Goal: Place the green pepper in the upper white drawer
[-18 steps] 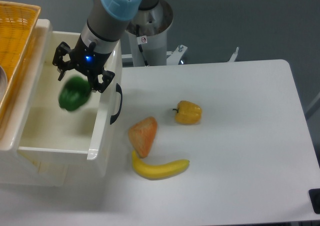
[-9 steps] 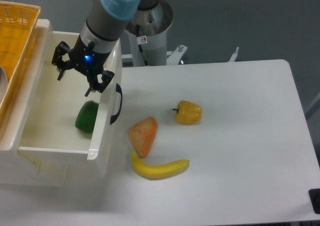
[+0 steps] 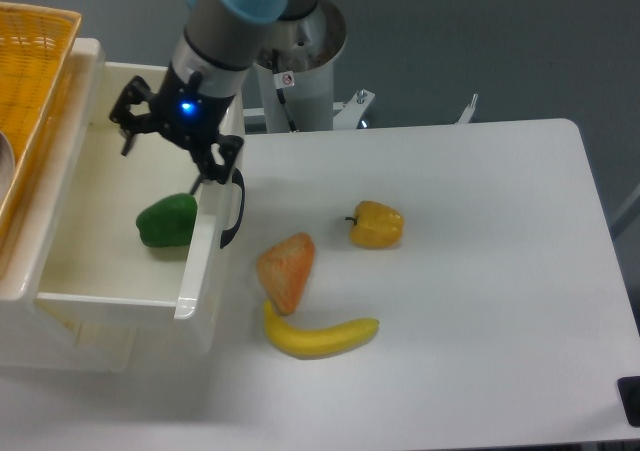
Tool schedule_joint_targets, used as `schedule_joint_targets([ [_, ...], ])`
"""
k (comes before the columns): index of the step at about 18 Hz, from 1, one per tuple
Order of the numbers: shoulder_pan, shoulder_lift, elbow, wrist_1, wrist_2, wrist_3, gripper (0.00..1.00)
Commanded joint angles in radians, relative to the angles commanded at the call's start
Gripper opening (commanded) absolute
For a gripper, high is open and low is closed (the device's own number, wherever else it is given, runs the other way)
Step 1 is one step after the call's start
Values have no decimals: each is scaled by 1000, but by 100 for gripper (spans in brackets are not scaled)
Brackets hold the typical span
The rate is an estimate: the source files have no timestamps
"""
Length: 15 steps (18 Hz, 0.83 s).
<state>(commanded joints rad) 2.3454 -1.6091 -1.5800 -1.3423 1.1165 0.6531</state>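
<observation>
Since half a second ago the green pepper (image 3: 167, 220) has shifted a little to the left on the floor of the upper white drawer (image 3: 128, 299) and now lies on its side, just beside the drawer's right wall and apart from the claw. Over the same half second the gripper (image 3: 172, 145) has drawn slightly rightward and away from the pepper; it now hangs above the far right part of the drawer, partly over the right wall. Its two black fingers (image 3: 129, 130) are spread wide and hold nothing, and a blue light glows on the wrist between them. Everything on the table top sits where it sat before.

Counted out, one green pepper lies in the drawer, and one white drawer stands at the left with a black curved handle (image 3: 236, 207) on its right-hand face. One orange-yellow woven basket (image 3: 30, 64) occupies the far left corner, left of the drawer. On the white table (image 3: 480, 271), right of the drawer, are one yellow pepper (image 3: 376, 224), one orange wedge-shaped piece (image 3: 286, 270) and one banana (image 3: 320, 336). The banana lies nearest the camera, its left end just beside the orange piece; the yellow pepper sits apart from both, farther right.
</observation>
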Motion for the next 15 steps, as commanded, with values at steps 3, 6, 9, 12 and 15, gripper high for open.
schedule_joint_targets([
  [3,29,-2,0,-2,69,69,100],
  [6,43,-8,0,-8,136,112,100],
  [9,55,-14,-5,-11,189,200,100],
  [12,92,-31,-11,-2,189,206,100],
  [15,94,-75,-2,5,210,207,100],
])
